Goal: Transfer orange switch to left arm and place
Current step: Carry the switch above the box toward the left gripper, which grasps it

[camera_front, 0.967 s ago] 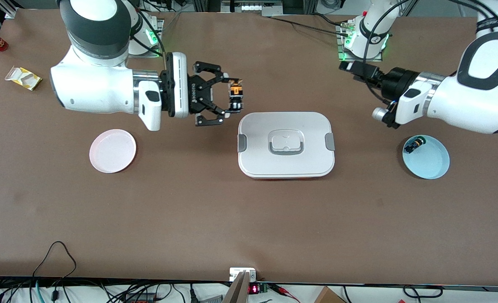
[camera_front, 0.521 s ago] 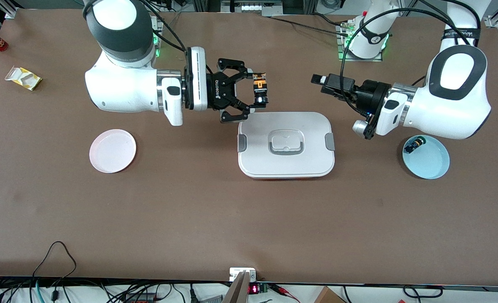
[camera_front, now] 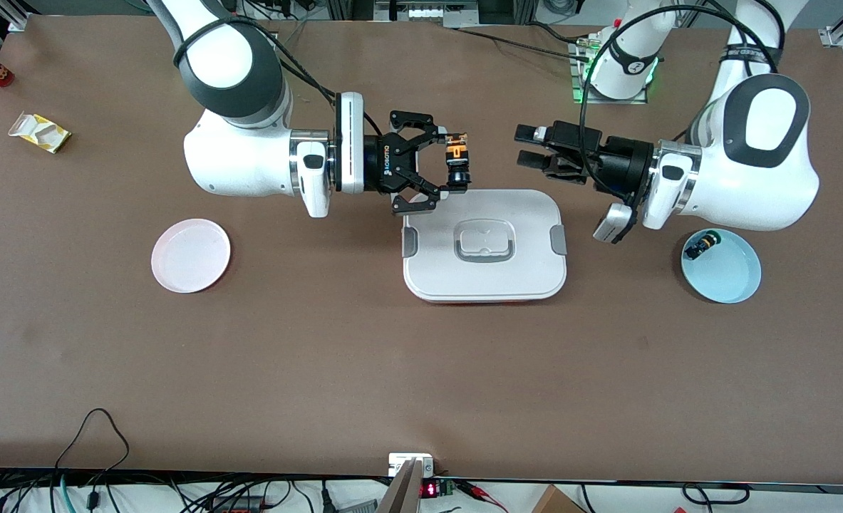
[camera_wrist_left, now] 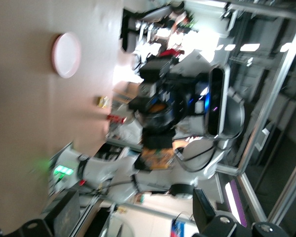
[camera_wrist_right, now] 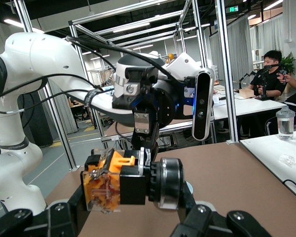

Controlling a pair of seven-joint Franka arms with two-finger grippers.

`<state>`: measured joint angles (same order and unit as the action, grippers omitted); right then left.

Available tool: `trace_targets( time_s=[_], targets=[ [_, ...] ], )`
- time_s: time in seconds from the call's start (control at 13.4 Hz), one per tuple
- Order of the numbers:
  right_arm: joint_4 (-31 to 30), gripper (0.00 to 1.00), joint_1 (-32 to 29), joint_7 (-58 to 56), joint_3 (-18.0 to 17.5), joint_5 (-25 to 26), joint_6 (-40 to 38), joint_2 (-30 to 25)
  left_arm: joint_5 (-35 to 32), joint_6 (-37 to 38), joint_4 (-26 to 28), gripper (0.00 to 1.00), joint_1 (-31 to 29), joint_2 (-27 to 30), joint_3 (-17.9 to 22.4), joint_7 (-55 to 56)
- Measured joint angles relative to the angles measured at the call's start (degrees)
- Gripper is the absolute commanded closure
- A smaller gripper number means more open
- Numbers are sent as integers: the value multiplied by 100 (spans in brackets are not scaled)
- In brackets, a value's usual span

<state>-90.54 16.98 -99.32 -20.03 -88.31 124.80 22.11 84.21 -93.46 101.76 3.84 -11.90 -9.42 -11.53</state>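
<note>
Right gripper [camera_front: 454, 165]: my fingers are clamped on the tiny black push-button switch with the orange body [camera_front: 457, 159], carried in the air over the table just past the box's edge on the bases' side.
Left gripper [camera_front: 525, 153]: fingers spread wide, holding nothing, facing my switch across a gap.
Since a second ago: both my arms have swung inward; the gap between the grippers is much smaller.
Obstacle: large flat white plastic box with grey clips [camera_front: 484, 246], on the table under and between my grippers.
Around: pink round plate [camera_front: 190, 255] toward my right arm's end; pale blue plate [camera_front: 721, 266] with a small black switch [camera_front: 700, 246] toward my left arm's end.
</note>
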Motion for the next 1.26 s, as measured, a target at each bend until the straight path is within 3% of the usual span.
trace_targets(
  time_s=[0.22,0.45,0.6,0.74,0.82,1.26],
  targets=[
    [-1,100,1,-4,0,-20,4,0,511,-977,416,0,40,194,-532,-494],
    [-1,100,1,-4,0,-23,7,0,629,-1206,494,3,76,229,-606,-563],
    [-1,100,1,-5,0,-24,9,0,769,-1250,494,18,97,230,-628,-581],
    [-1,100,1,-5,0,-25,10,0,813,-1343,494,61,139,230,-652,-594],
    [-1,100,1,-6,0,-25,10,0,814,-1367,491,72,150,230,-659,-622],
    [-25,100,2,-56,4,-30,25,-2,809,-1396,435,78,152,242,-660,-652]
  ],
)
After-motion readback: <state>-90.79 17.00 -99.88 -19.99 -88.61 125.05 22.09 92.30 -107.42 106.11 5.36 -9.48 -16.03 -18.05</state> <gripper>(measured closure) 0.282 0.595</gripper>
